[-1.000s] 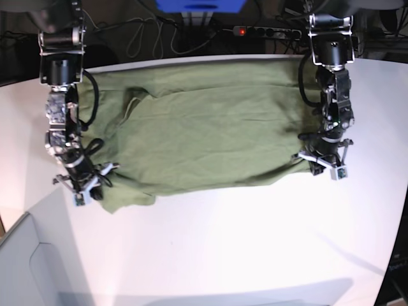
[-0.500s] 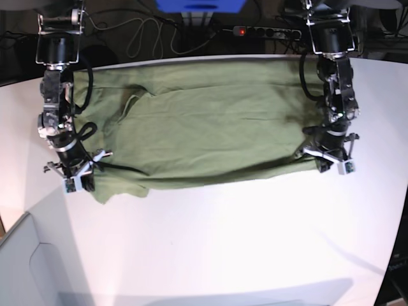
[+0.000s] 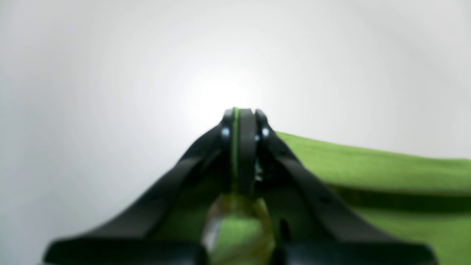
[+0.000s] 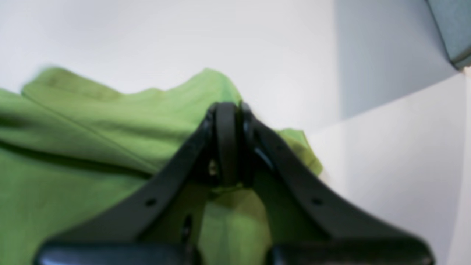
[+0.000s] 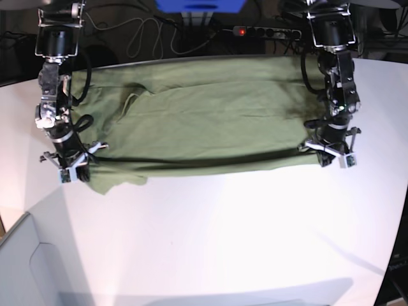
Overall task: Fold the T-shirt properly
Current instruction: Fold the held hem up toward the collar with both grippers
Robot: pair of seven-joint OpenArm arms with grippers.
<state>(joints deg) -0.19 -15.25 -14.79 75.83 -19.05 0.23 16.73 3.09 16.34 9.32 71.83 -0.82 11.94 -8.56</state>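
t-shirt – pinched in both claws

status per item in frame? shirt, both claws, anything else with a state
T-shirt: spread wide across the table, front edge held off the surface at both ends, one sleeve hanging loose by the right claw.
left claw: shut on the T-shirt's edge.
right claw: shut on the T-shirt's edge.
power strip: red switch lit.
table: white, shirt on its far half.
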